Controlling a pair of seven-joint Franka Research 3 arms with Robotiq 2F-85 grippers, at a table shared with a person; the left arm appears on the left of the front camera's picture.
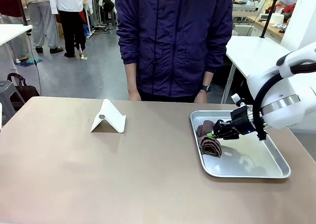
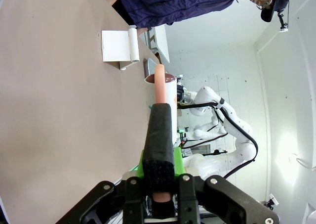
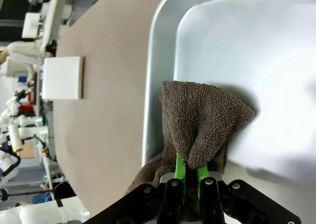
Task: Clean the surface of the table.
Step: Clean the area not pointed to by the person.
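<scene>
Right tool (image 3: pixel 187 170): cloth (image 3: pixel 197 115) (left tool (image 2: pixel 159 168): rod (image 2: pixel 160 88))

Bright even light, glare on tray (image 1: pixel 276 170), sharp focus

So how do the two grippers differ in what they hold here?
The left gripper clamps a black-sleeved rod with a pink end; the right gripper pinches a brown cloth. The left gripper's rod sticks straight out; the right gripper's cloth bunches onto the silver tray. Both grippers are shut.
</scene>
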